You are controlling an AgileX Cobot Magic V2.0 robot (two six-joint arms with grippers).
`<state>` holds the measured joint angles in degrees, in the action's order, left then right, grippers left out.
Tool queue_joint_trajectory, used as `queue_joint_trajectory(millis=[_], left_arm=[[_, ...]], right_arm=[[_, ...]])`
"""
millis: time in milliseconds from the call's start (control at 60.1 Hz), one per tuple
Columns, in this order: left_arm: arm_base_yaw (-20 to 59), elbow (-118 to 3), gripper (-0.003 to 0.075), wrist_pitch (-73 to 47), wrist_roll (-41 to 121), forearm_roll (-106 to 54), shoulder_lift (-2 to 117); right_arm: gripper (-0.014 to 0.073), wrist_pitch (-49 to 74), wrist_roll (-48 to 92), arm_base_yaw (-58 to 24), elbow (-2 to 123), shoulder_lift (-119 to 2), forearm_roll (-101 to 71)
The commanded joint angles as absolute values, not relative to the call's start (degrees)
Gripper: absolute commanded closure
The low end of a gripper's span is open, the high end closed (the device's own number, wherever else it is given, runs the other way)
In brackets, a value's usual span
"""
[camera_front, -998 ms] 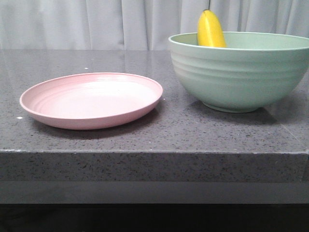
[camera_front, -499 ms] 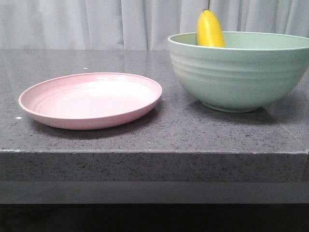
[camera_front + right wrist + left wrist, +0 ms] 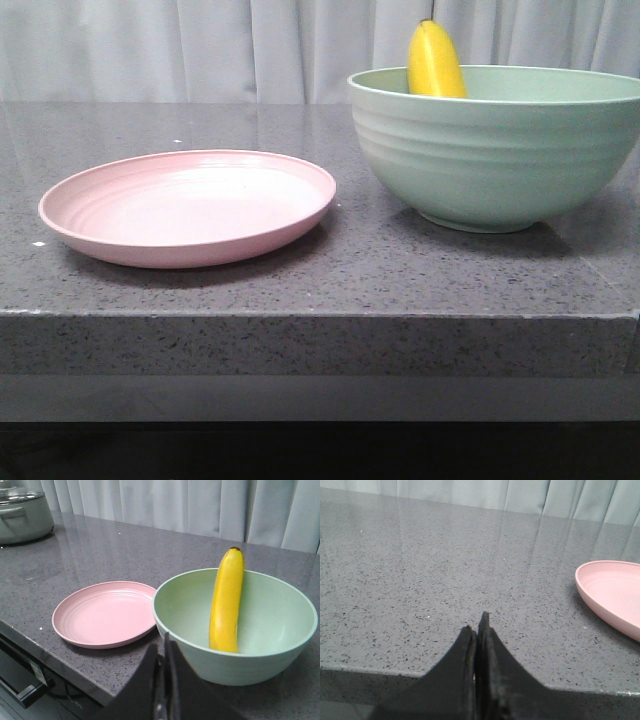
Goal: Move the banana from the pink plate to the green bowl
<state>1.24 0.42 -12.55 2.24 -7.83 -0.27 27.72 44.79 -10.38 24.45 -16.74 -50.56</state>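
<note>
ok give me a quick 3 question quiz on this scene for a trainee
1. True or false: the banana lies flat on the pink plate.
2. Which dish stands taller on the countertop? A) the plate B) the green bowl C) both equal
3. Fill in: the fingers of the left tool and right tool are pressed ____ with nothing between them.

Key
1. False: it stands leaning inside the bowl, its dark tip above the rim.
2. B
3. together
</note>
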Motion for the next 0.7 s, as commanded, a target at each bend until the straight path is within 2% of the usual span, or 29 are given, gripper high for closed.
queue_joint_trajectory(millis=[0, 183, 299, 382, 632, 682], left_arm=[[1.1, 0.6, 0.0741, -7.5, 1.75, -8.36, -1.42], [1.1, 0.6, 0.0741, -7.5, 1.75, -8.36, -1.42], [1.1, 0.6, 0.0741, -7.5, 1.75, -8.36, -1.42], [1.1, 0.6, 0.0741, -7.5, 1.75, -8.36, -1.42], [1.1, 0.6, 0.0741, -7.5, 1.75, -8.36, -1.42], [1.1, 0.6, 0.0741, -7.5, 1.75, -8.36, -1.42]], right_arm=[[0.0654, 25.3, 44.78, -10.53, 25.95, -17.16, -52.12], [0.0654, 24.98, 44.78, -10.53, 25.89, -17.16, -52.25], [0.0654, 20.68, 43.48, -10.53, 24.92, -17.16, -48.51], [0.0654, 16.84, 36.5, -10.53, 23.44, -17.1, -41.95], [0.0654, 3.22, 1.94, -7.42, 14.22, -10.99, -10.73], [0.0654, 1.76, 0.0, -6.39, 11.86, -9.42, -8.89]])
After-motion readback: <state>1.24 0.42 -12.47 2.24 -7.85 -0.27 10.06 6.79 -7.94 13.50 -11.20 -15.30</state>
